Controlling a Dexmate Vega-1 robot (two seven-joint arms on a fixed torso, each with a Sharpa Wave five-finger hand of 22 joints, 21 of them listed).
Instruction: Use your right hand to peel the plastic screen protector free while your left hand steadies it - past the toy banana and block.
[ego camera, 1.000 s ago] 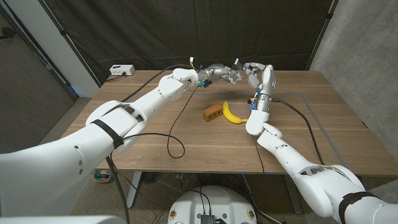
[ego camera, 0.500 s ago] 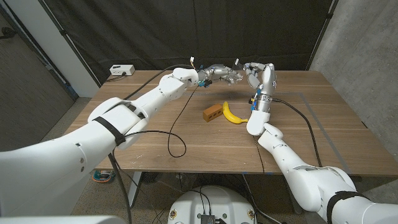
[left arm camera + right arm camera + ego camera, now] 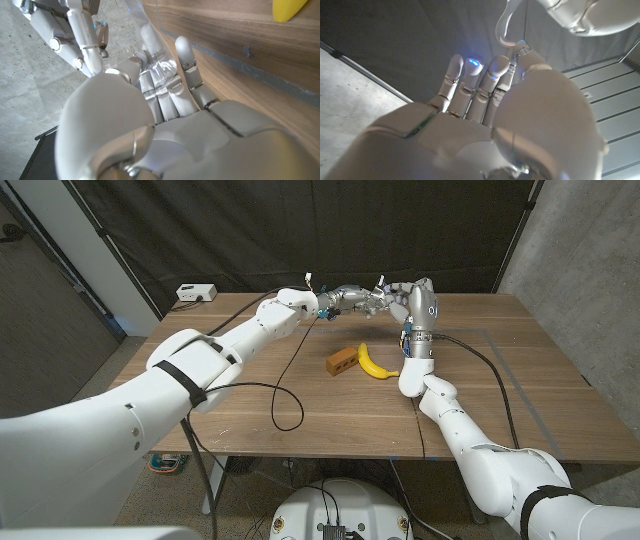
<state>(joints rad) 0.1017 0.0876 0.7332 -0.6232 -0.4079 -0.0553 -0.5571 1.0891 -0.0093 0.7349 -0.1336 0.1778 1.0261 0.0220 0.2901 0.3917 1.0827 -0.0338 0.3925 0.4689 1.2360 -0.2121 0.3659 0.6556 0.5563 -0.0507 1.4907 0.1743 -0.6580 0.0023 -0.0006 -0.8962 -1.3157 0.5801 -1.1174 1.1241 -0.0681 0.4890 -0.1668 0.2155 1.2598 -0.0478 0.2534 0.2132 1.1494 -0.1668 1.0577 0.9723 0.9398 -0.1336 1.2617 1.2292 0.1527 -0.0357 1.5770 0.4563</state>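
Both hands meet above the table's far edge in the head view. My left hand reaches in from the left and holds the clear plastic screen protector across its fingers. My right hand stands upright against it, its fingertips pinching a curled clear edge of the protector. The film is too faint to make out in the head view. Nearer to me on the wood lie the yellow toy banana and, just left of it, the orange-brown block. The banana's tip also shows in the left wrist view.
A white box sits at the table's far left corner. A black cable loops over the table's middle and another trails along the right arm. Dark tape lines mark the right side. A black curtain hangs behind.
My right hand has shifted left and turned toward the left hand, closing the gap so the fingers now meet. The left hand, banana and block have stayed put.
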